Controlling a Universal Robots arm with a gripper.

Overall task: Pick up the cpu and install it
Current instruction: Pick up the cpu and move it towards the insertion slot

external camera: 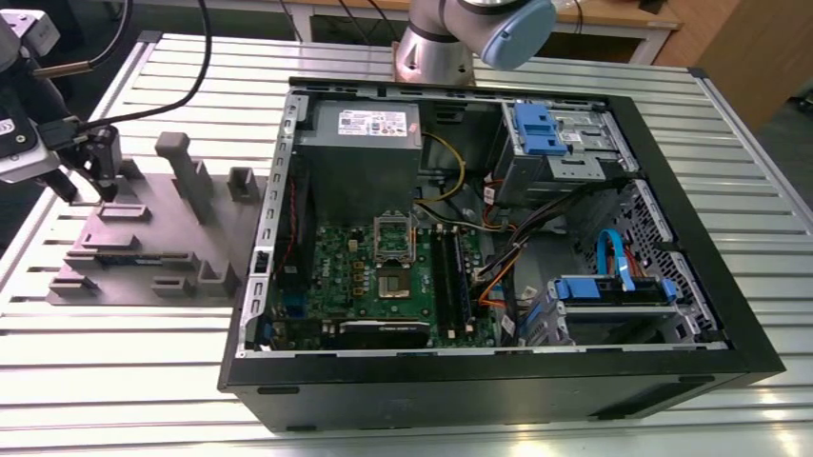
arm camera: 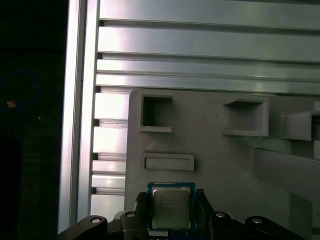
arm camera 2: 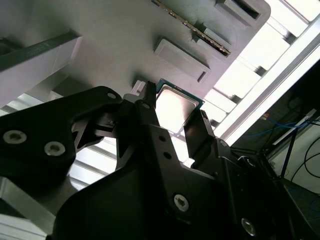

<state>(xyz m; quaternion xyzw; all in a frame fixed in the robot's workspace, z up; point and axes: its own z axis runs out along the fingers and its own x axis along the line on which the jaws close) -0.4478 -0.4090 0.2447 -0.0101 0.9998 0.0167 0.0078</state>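
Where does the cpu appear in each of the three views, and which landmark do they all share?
Exterior view: too small to tell; the tool stands at the exterior view's left.
First wrist view: the cpu, gripped in the tool.
Second wrist view: silver top showing, gripped in the tool.
Shared landmark: the grey fixture.
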